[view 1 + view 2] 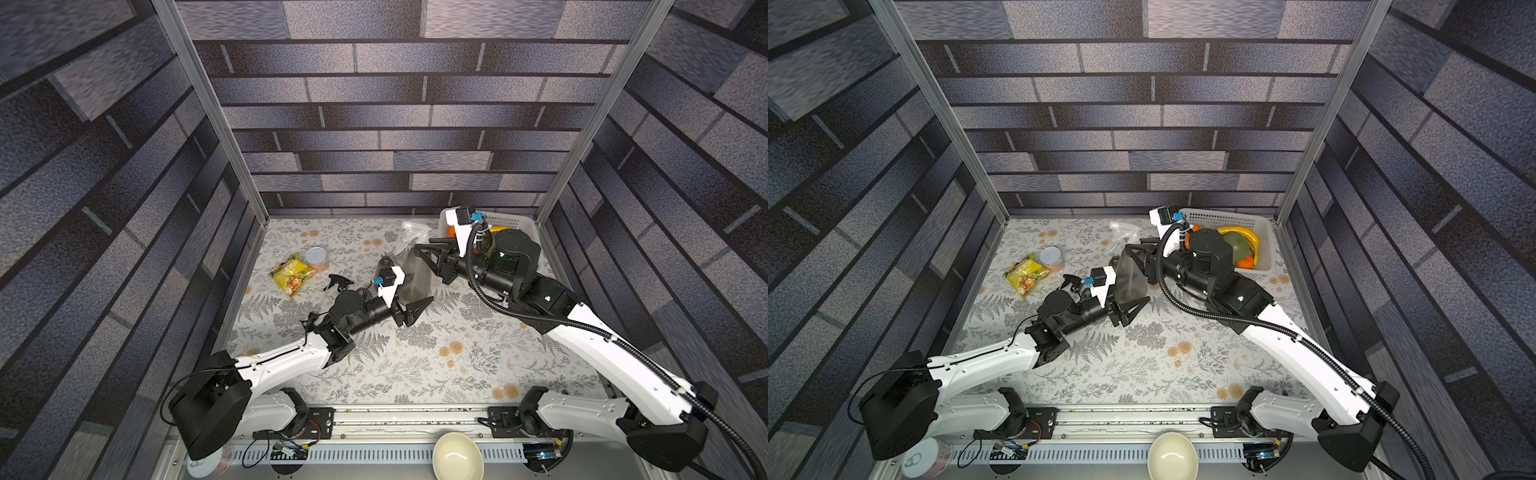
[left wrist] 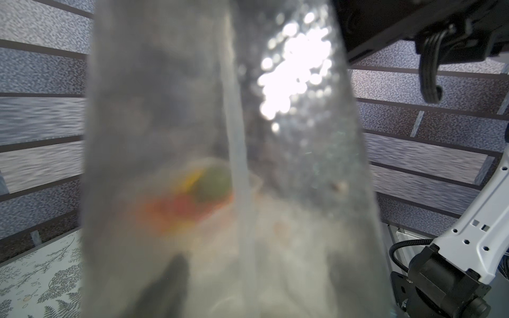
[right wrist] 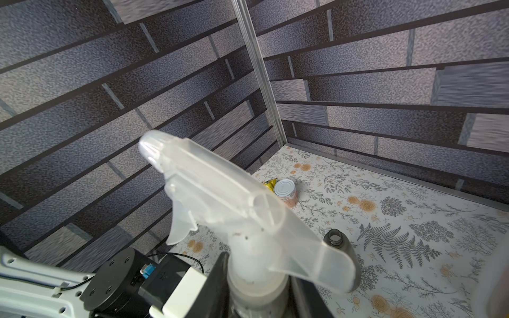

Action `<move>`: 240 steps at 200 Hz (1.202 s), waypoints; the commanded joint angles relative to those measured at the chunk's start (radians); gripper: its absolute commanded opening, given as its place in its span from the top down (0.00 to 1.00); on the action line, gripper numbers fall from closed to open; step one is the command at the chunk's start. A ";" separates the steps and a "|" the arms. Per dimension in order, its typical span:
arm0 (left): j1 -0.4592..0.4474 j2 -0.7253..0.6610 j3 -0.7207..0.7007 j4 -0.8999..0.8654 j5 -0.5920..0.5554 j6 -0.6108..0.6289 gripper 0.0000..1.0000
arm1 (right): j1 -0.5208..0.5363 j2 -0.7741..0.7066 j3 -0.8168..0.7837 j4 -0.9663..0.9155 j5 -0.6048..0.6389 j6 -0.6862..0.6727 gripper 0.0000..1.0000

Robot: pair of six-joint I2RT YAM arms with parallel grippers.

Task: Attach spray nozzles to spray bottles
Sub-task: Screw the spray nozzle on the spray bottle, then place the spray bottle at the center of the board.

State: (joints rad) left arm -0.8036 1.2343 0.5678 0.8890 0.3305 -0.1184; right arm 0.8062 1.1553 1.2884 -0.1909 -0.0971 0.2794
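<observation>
A smoky grey spray bottle (image 1: pixel 412 276) stands off the table's middle between my two grippers, and it fills the left wrist view (image 2: pixel 165 110). My left gripper (image 1: pixel 409 298) is opening at its lower body; one finger (image 2: pixel 172 280) shows dimly through the wall. A translucent white spray nozzle (image 3: pixel 220 190) sits on the bottle's neck, its dip tube (image 2: pixel 237 132) running down inside. My right gripper (image 3: pixel 257 278) is shut on the nozzle's collar. A second bottle (image 3: pixel 341 247), open-necked, stands just behind. A black nozzle (image 1: pixel 338 282) lies to the left on the table.
A silver-lidded can (image 1: pixel 316 257) and a yellow snack bag (image 1: pixel 291 275) lie at the back left. A white basket (image 1: pixel 517 222) of fruit stands in the back right corner behind the right arm. A cream bowl (image 1: pixel 457 457) sits beyond the front rail.
</observation>
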 commanded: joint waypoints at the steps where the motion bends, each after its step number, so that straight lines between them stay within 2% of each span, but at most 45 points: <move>1: -0.012 0.000 0.040 -0.002 -0.010 0.078 0.16 | 0.011 -0.008 -0.025 -0.043 0.113 -0.016 0.90; 28: -0.009 -0.006 0.025 -0.010 -0.015 0.080 0.06 | 0.011 -0.017 -0.035 -0.003 0.094 -0.017 0.90; 64: -0.003 -0.007 0.014 -0.004 -0.042 0.079 0.06 | 0.011 -0.017 -0.037 0.025 0.091 -0.004 0.92; 78: 0.000 -0.004 0.013 0.005 -0.045 0.076 0.02 | 0.011 -0.024 -0.049 0.042 0.094 -0.002 0.91; 113: 0.002 -0.033 -0.013 -0.056 -0.048 0.067 0.00 | 0.011 -0.040 -0.072 0.099 0.181 -0.046 0.91; 165: 0.002 -0.177 -0.110 -0.145 -0.138 0.040 0.00 | 0.011 0.000 -0.090 0.297 0.306 -0.126 0.92; 188: 0.003 -0.286 -0.175 -0.171 -0.255 0.019 0.00 | 0.010 0.035 -0.151 0.465 0.387 -0.210 0.92; 208: 0.004 -0.412 -0.214 -0.235 -0.346 -0.004 0.00 | 0.006 0.077 -0.280 0.688 0.432 -0.299 0.92; 240: 0.004 -0.568 -0.235 -0.346 -0.480 -0.015 0.00 | -0.013 0.191 -0.429 1.012 0.485 -0.339 0.92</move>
State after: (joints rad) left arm -0.8024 0.7494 0.3508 0.6312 -0.0029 -0.0982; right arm 0.8112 1.2758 0.9386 0.4984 0.3092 0.0113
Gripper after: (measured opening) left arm 0.997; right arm 0.319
